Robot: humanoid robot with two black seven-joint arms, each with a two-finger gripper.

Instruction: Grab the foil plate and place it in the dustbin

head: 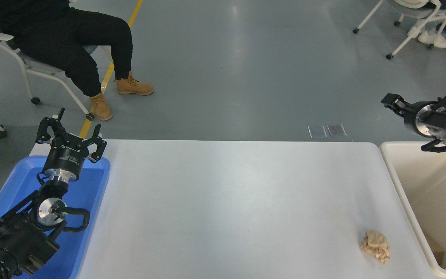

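The foil plate is out of view. The cream dustbin (395,170) stands at the table's right end, and only its smooth inner walls and a brown scrap at the bottom show. My right gripper (390,102) hangs in the air above the dustbin's far rim, pointing left, with nothing seen in it. My left gripper (72,135) is parked open over the blue tray (91,193) at the lower left.
A small crumpled tan paper ball (375,245) lies on the white table (227,201) near its front right corner, close to the dustbin. A person sits on a chair (25,66) beyond the table's far left. More chairs (412,23) stand at the far right.
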